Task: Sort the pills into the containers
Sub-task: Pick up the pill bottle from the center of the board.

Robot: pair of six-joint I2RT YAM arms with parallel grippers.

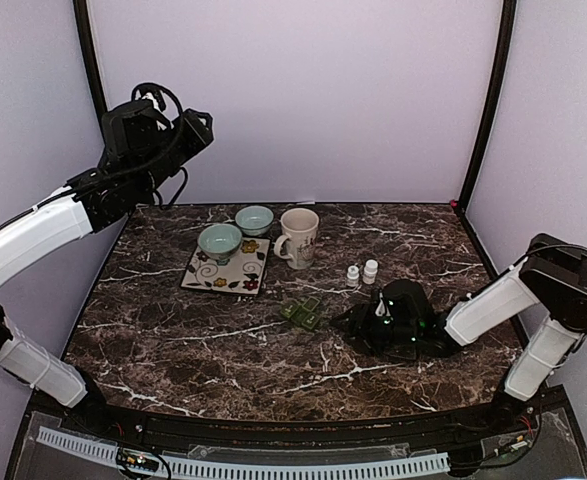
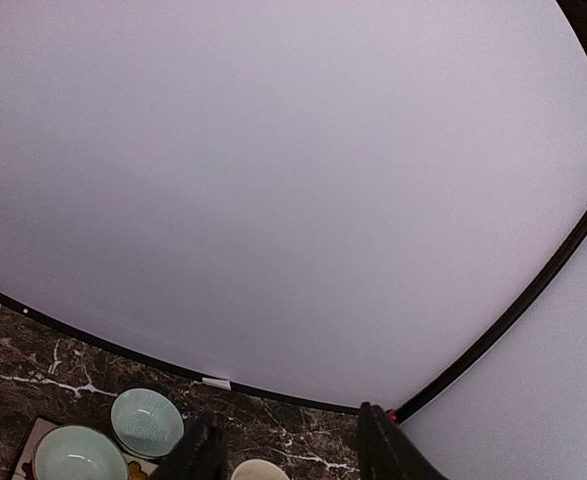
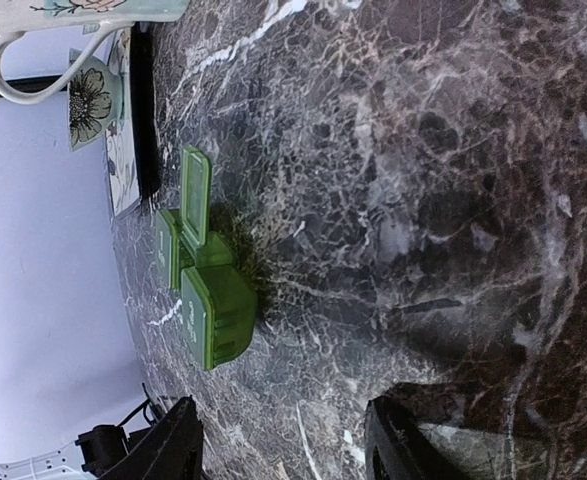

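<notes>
Pill organiser, small and green, lies near the middle of the dark marble bench; the right wrist view shows one of its lids standing up while the others lie flat; whether any pills sit inside cannot be made out. Right gripper is low over the bench just right of the organiser and apart from it; its fingers are about half open and hold nothing. Two small white bottles stand side by side just beyond that gripper. Further left, a cream mug stands beside a patterned square plate; one pale blue bowl sits on the plate, and a second bowl stands at its far edge. Left gripper is raised high over the far left corner, about half open and empty.
</notes>
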